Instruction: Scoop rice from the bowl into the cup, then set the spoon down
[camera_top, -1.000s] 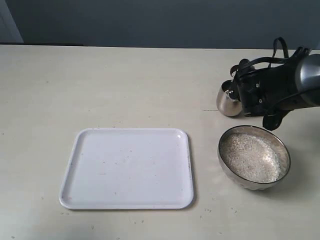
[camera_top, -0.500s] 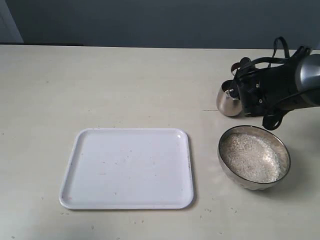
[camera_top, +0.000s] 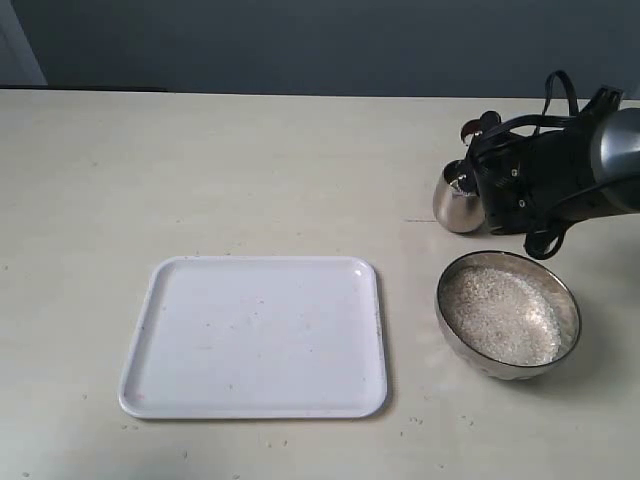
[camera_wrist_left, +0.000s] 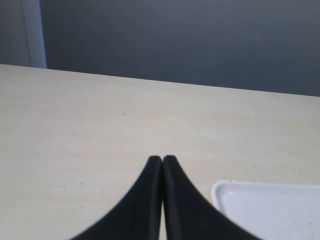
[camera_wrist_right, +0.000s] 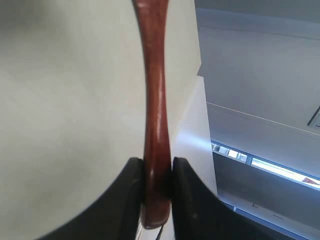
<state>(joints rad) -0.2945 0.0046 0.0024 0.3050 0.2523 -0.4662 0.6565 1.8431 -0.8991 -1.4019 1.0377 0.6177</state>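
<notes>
Exterior view: a pale table (camera_top: 200, 170) carries a white tray (camera_top: 260, 335) on the near left. The bowl (camera_top: 470, 355) stands to the right of the tray and just apart from it. The rice (camera_top: 500, 315) lies inside the bowl as a pale heap. The cup (camera_top: 452, 205) stands upright just beyond the bowl on the far right, apart from it. The right arm (camera_top: 560, 180) reaches in from the right edge, and its black front end covers the cup's right side and mouth. Whether the cup holds any grains cannot be told here, and the arm's fingers cannot be made out; only a reddish-brown bit of the spoon shows just above the cup.

Left wrist view: the left gripper (camera_wrist_left: 162, 165) hangs over bare table. Its two black fingers (camera_wrist_left: 145, 200) are pressed together with nothing between them. One rounded corner of the tray shows near them.

Right wrist view: the right gripper (camera_wrist_right: 156, 167) pinches the spoon (camera_wrist_right: 155, 100) near the end of its handle. One black finger (camera_wrist_right: 125, 200) is pressed on each side of the reddish-brown stem. The glossy handle runs straight out from the fingers and leaves the picture, so only the handle shows. Behind it lie the pale table surface and, past its edge, a grey room.
</notes>
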